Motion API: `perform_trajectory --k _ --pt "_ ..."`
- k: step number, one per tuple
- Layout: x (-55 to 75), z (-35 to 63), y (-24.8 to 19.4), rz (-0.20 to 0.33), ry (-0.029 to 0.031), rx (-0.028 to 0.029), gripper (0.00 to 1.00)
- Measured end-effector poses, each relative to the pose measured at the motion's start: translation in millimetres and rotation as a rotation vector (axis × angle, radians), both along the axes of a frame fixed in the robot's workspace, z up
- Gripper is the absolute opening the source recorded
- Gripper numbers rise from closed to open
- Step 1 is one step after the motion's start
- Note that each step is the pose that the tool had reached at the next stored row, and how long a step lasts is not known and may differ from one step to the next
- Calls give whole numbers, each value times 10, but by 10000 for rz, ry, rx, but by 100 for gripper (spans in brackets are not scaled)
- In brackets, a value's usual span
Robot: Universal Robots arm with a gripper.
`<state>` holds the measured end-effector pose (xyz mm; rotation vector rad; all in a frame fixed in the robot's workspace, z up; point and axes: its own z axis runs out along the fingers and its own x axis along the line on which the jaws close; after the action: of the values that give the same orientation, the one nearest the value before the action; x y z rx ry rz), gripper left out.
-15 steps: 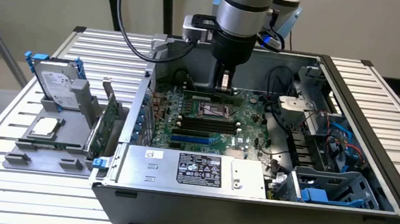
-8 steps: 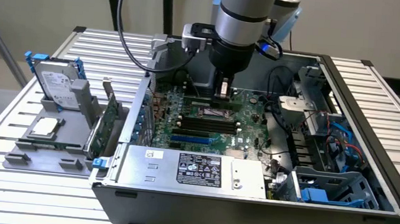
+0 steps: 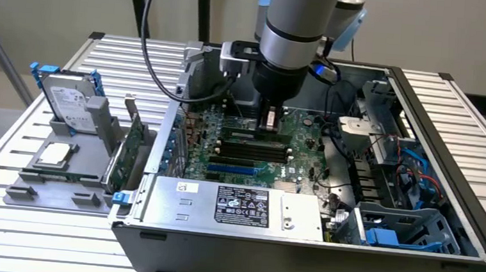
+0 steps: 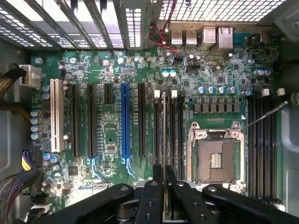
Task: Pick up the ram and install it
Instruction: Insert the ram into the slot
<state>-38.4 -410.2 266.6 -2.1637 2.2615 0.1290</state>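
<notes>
The ram (image 4: 164, 130) stands on edge inside the open computer case (image 3: 450, 112), held between the two black fingers (image 4: 153, 186) of the gripper (image 4: 164, 179), which are clenched on its upper end. In the wrist view the stick appears as a thin pale line running away from the fingertips, lined up over one of the black memory slots (image 4: 174, 126) just beside the empty processor socket (image 4: 216, 158); whether its lower edge touches the slot cannot be told. The same view lays out the green motherboard (image 4: 117, 65) flat: a white expansion slot (image 4: 56, 114), a blue expansion slot (image 4: 124, 119) and several long black slots between them, with a second bank of memory slots (image 4: 261, 144) beyond the socket. In the exterior view the ram (image 3: 271, 120) shows as a short strip below the gripper (image 3: 270, 126), low over the motherboard (image 3: 226, 135) near the middle of the case, and the arm (image 3: 294, 24) rises straight up from it. That view also takes in the surroundings: the power supply (image 3: 238, 206) with its label at the front of the case, a blue drive cage (image 3: 390, 233) at the exterior view's right, and, on the slatted table (image 3: 18, 159) at the exterior view's left, a grey holder (image 3: 60, 181) carrying a hard drive (image 3: 67, 101), a processor chip (image 3: 55, 153) and an upright green expansion card (image 3: 126, 150).
</notes>
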Motion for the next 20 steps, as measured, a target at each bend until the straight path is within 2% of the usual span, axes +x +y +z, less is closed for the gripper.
perform_trajectory --k 12,15,18,20 --pt "8 -218 0 4 0 -19 0" --pt "12 -273 0 4 0 -64 0" --pt "14 -300 1 8 1 -156 0" --pt "13 -300 0 11 1 -166 0"
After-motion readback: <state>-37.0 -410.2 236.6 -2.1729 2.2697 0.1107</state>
